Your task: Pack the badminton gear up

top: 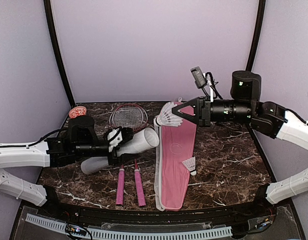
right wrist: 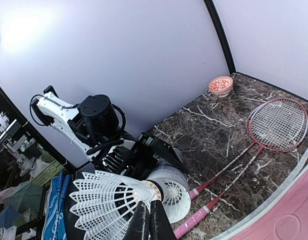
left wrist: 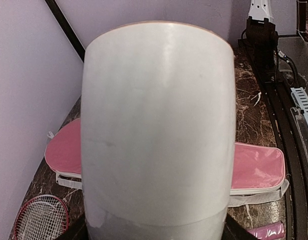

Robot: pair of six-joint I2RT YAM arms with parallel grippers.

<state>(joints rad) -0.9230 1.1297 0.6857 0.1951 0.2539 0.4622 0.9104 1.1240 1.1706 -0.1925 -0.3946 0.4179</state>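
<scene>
Cardboard tube [top: 142, 141] clamped mid-length in left pincer [top: 118, 140], jaws spread wide around it, raised at a tilt over two rackets [top: 128, 116] lying on surface [top: 229, 150]. Right pincer [top: 174, 113] pinched fully closed on feather shuttlecock [top: 166, 116] just beside tube's open mouth. Pink cover [top: 176, 150] flat on surface below, second shuttlecock [top: 190, 164] resting on it.

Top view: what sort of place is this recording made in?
Probably a lab robot booth, not a home: plain lilac walls close in a marble-look table, with two arms bolted at its near edge.
</scene>
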